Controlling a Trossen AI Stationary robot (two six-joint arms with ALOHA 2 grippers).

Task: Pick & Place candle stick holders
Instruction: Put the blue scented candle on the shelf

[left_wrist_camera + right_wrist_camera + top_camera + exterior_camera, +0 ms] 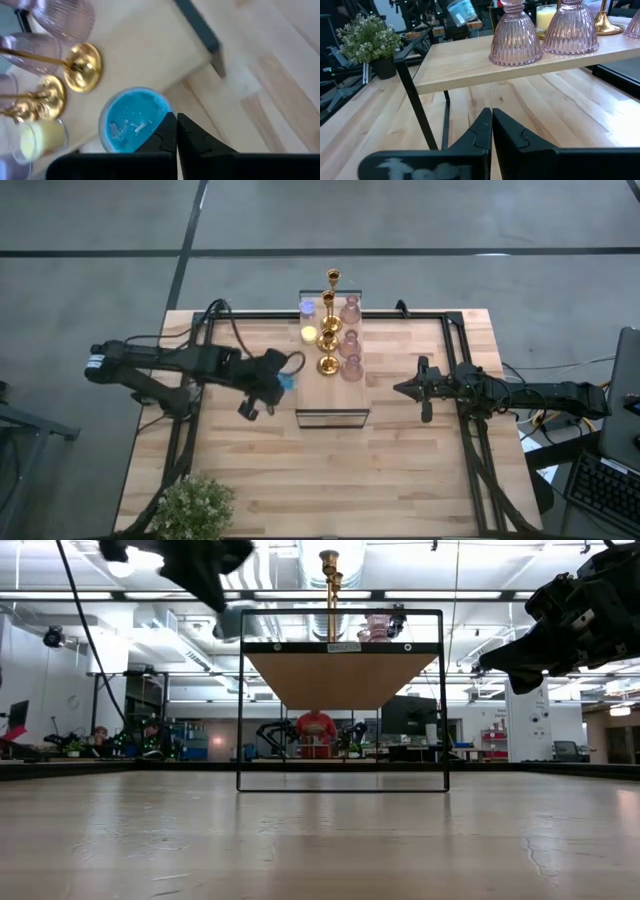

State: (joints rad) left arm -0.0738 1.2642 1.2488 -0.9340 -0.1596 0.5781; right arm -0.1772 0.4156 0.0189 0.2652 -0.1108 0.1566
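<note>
A raised light-wood shelf (330, 395) on a black frame stands mid-table. On its far half stand three gold candlesticks (328, 362), three pink vase-like holders (351, 367), a purple cup (307, 308) and a yellow cup (309, 334). My left gripper (280, 383) is just left of the shelf's left edge, shut on a blue cup (132, 125). The cup also shows in the right wrist view (461, 11). My right gripper (405, 388) hangs right of the shelf, shut and empty, pointing at it. My left gripper pinches the blue cup's wall at its rim (165, 114) between its two fingers, on the side nearest the wrist. The cup is lifted clear, above shelf height, and sits tilted in the hold (461, 11).
A small green leafy plant (195, 505) stands at the table's near left corner. The shelf's near half (332, 405) is bare wood. Its thin black frame legs (240, 700) reach down to the table. A keyboard (600, 480) lies off the table's right edge.
</note>
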